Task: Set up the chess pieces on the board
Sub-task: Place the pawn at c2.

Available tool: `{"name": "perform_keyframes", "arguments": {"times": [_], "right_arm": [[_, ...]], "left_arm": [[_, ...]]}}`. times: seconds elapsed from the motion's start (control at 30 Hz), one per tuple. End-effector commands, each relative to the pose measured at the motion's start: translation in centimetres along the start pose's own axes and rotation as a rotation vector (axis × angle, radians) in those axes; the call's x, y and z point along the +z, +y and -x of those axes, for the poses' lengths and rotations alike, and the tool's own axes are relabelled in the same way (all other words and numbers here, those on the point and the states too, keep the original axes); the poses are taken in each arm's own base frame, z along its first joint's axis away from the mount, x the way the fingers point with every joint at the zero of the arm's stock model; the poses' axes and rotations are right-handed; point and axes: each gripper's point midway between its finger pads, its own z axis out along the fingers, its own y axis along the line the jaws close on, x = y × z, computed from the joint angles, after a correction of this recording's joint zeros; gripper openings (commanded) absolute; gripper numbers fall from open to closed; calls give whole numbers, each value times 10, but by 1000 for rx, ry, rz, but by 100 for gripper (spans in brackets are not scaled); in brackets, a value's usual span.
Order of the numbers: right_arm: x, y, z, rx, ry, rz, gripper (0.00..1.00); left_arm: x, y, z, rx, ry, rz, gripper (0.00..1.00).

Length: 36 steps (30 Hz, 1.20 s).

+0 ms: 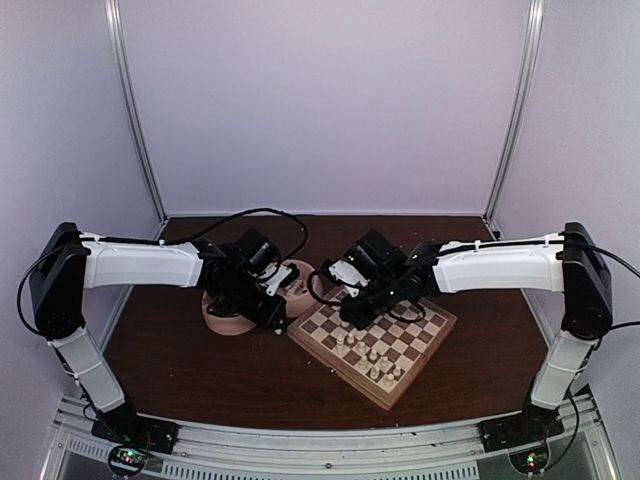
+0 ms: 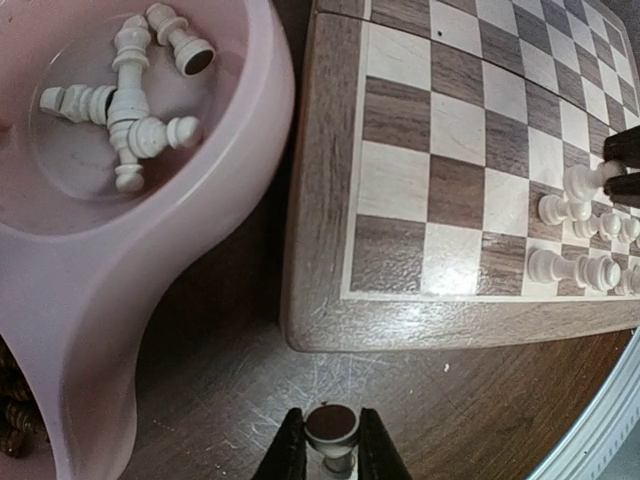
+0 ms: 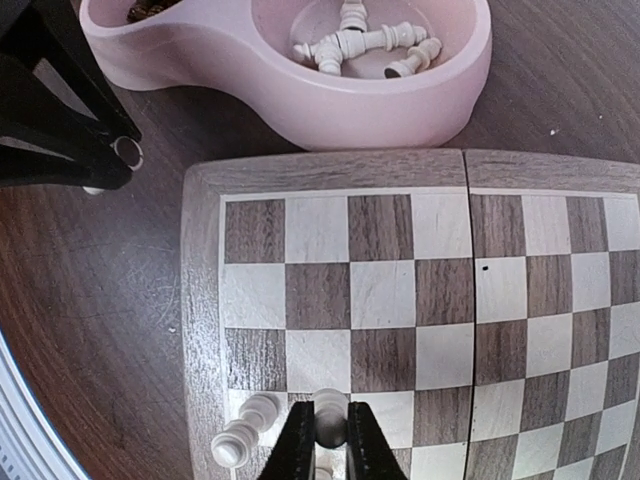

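Cream white pieces (image 1: 372, 357) standing in a small cluster on the board (image 1: 425, 338), toward its lower corner in the overhead view. Board lying askew on the dark table (image 1: 200, 370), right of centre, one corner pointing toward the bottom of the frame.

At bottom centre of the right wrist view, right gripper (image 3: 328, 445) closed tight on one white piece (image 3: 329, 412), over a square in the second row from the board's left rim. Touching the square or just above it: impossible to tell. One standing neighbour (image 3: 260, 410) just to its left, at lower left of the frame.

At bottom centre of the left wrist view, left gripper (image 2: 332, 450) pinched on a second piece (image 2: 332, 425), round base turned toward the camera, above bare table just off the board's near rim. Same gripper visible at upper left of the right wrist view, beside the board's corner.

Pink dish (image 2: 215, 215) filling the left of the left wrist view, just beside the board. In its upper bowl, loose white pieces (image 2: 125, 100) lying on their sides, crossed over one another. Dark pieces (image 2: 10, 410) barely visible at the lower left edge, in the other bowl.

In the overhead view, left arm (image 1: 140, 262) and right arm (image 1: 500, 265) reaching in from either side, wrists close together at centre, between dish and board.
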Motion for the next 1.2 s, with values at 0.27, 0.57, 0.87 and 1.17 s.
{"name": "perform_keyframes", "arguments": {"times": [0.27, 0.57, 0.87, 1.17], "right_arm": [[22, 15, 1, -2, 20, 58, 10], [28, 17, -6, -17, 51, 58, 10], [32, 17, -5, -27, 53, 54, 11], [36, 12, -6, -36, 59, 22, 12]], "left_arm": [[-12, -12, 15, 23, -46, -53, 12], [-11, -13, 13, 23, -41, -59, 12], [-10, -15, 13, 22, -36, -70, 12], [-10, -15, 11, 22, -33, -71, 12]]}}
